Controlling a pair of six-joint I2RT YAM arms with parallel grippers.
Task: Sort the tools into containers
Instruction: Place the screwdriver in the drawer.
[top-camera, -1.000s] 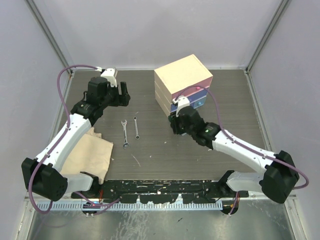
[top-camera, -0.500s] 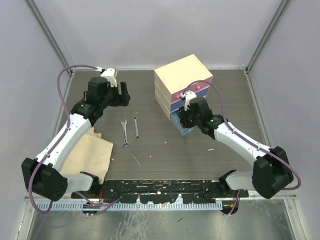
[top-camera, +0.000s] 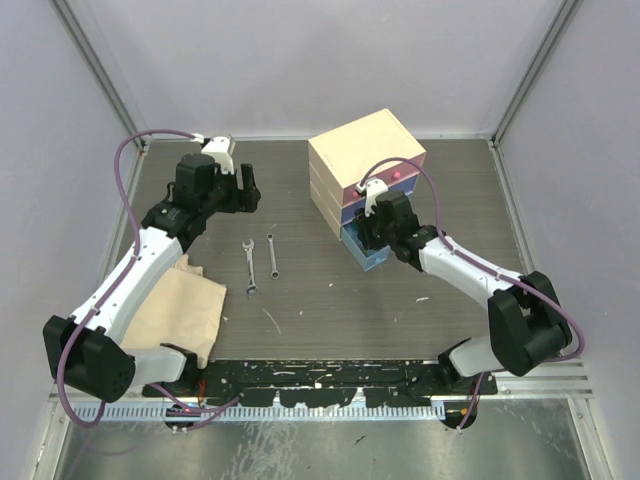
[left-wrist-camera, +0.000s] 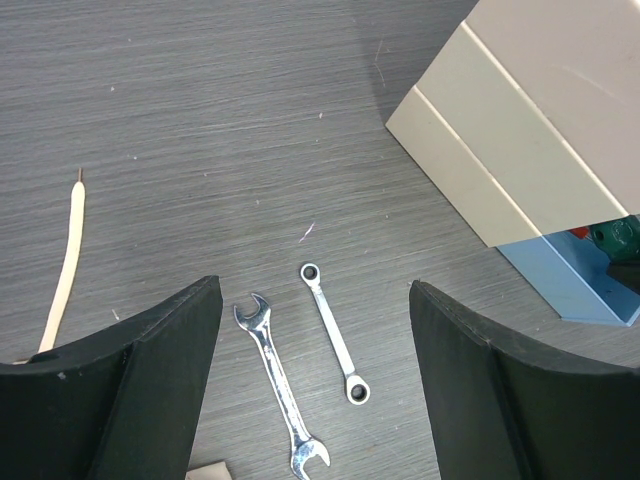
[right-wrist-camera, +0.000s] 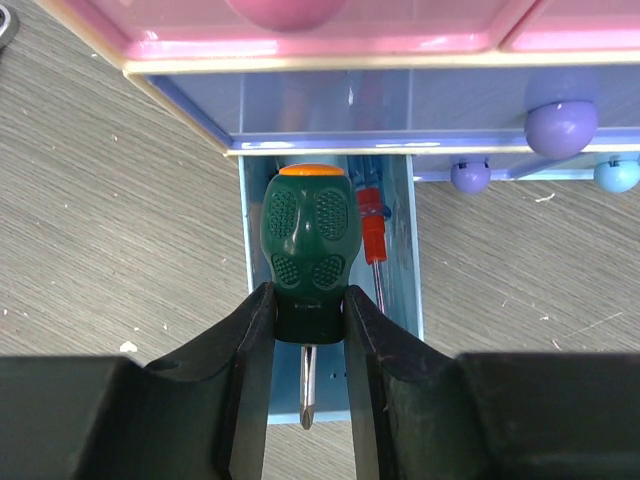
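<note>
Fingers (right-wrist-camera: 250, 340) of the right gripper (right-wrist-camera: 305, 315) are closed on the black collar of the green-handled screwdriver (right-wrist-camera: 303, 235), just below its grip. The tool is held lengthwise over the blue drawer (right-wrist-camera: 412, 280), with its orange cap turned towards the chest and its cross tip pointing back between the fingers. Whether the screwdriver touches the drawer floor cannot be told. A red-handled screwdriver (right-wrist-camera: 371, 225) is seen lying inside the same drawer, just beside the green handle, along the wall under the purple knob. The blue drawer is pulled out from the bottom of the cream chest (top-camera: 365, 150). The purple drawer (right-wrist-camera: 430, 105) and the pink drawer (right-wrist-camera: 350, 40) above it are shut.

In the overhead view the right gripper (top-camera: 378, 222) is placed right at the front of the chest, above the open drawer (top-camera: 370, 258).

The left gripper (left-wrist-camera: 315, 290) is spread wide, and nothing is held in it. It is raised over the table (left-wrist-camera: 200, 120), well apart from the chest. Below it two silver tools are laid side by side without touching: an open-ended wrench (left-wrist-camera: 280, 395) and a ring wrench (left-wrist-camera: 333, 332). A thin wooden stick (left-wrist-camera: 68, 255) is seen to one side of them. A beige cloth (top-camera: 180, 310) is spread near the left arm.
</note>
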